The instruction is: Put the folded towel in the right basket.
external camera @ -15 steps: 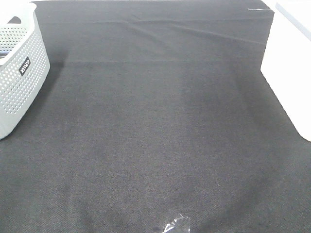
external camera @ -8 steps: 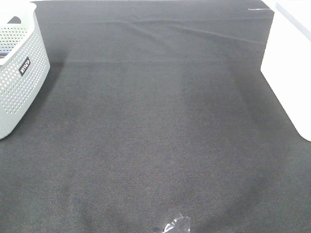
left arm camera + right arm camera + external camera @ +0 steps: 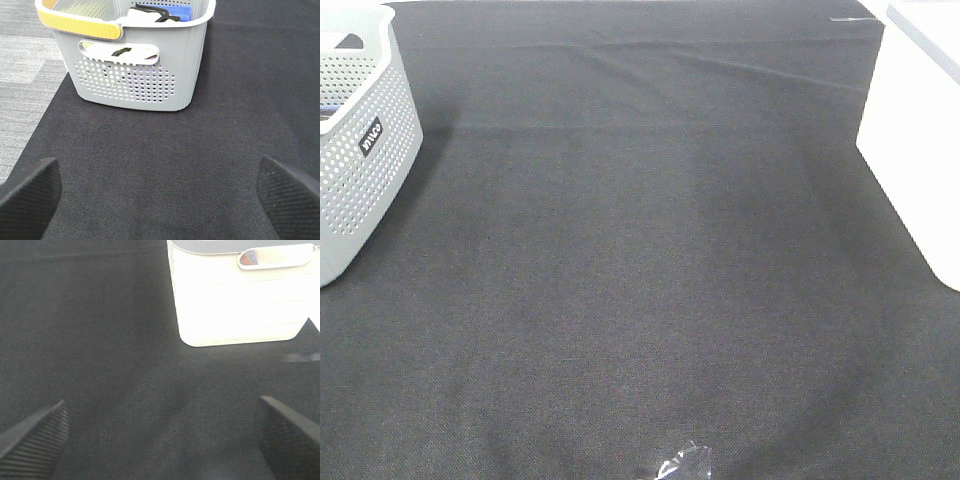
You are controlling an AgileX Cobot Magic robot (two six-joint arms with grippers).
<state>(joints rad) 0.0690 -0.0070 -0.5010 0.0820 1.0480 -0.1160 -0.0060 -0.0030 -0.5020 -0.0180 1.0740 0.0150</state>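
Left gripper (image 3: 160, 175): pads wide apart, empty, high over black cloth (image 3: 650, 270); faces grey perforated basket (image 3: 135, 60) at upper centre, cloth items inside.
Right gripper (image 3: 160, 422): wide, empty; faces white basket (image 3: 240, 295) at upper right, likely goal.
Folded towel: not identifiable in any view; possibly within basket.
Clear plastic scrap (image 3: 678, 464): bottom centre, overhead view.
Neither arm visible overhead; judged parked.

A staged test bench is suggested by black cloth (image 3: 640, 280), grey carpet tiles (image 3: 25, 55) and baskets at nine (image 3: 360, 150) and three o'clock (image 3: 920, 160).
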